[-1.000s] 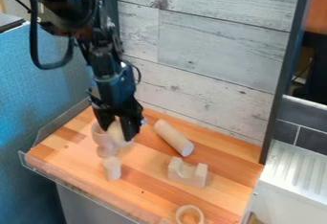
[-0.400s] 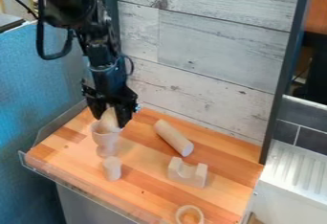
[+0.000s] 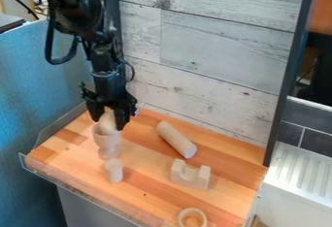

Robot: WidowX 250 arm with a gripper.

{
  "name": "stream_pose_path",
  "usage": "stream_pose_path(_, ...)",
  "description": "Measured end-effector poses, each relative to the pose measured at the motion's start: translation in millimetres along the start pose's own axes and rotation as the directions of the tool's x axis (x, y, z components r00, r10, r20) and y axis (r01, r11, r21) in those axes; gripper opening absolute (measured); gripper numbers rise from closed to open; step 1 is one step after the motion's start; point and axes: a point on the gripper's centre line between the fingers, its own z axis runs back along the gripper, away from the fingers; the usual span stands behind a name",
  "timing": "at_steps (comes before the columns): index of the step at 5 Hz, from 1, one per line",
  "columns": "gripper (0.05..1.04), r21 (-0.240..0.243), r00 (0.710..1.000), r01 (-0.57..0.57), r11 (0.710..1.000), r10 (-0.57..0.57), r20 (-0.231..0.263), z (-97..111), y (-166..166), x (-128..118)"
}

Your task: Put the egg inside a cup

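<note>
1. Your gripper (image 3: 109, 124) hangs fingers-down from the arm over the left part of the wooden worktop (image 3: 152, 192), right above the cup (image 3: 107, 146).
2. You have its two fingers closed in on the egg (image 3: 107, 120), one on each side, so the pincer is holding the egg and is only as wide as the egg needs.
3. You can see the egg at the mouth of the cup, its upper part between the fingers; how deep its lower end sits is hard for you to tell behind the rim.
4. Your cup stands upright on its stem, pale like the egg.
5. Just in front of the cup, you have a short cylinder (image 3: 113, 170) standing on end.
6. To the right of the cup in the view, a longer cylinder (image 3: 175, 139) lies on its side, slanting down toward the right.
7. Nearer you than the long cylinder is a notched block (image 3: 190, 175), its rounded notch facing up.
8. Close to the bottom edge of the view, you see a ring (image 3: 181, 217).
9. Behind the worktop, you face a wall of whitish boards (image 3: 214, 56), with a blue panel (image 3: 29, 90) at the left.
</note>
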Motion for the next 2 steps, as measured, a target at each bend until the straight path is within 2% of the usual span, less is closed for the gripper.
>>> stream_pose_path(2, 0.740, 0.033, 1.000, -0.012, 0.999, 0.012, -0.007, -18.9, 7.9, 7.7)
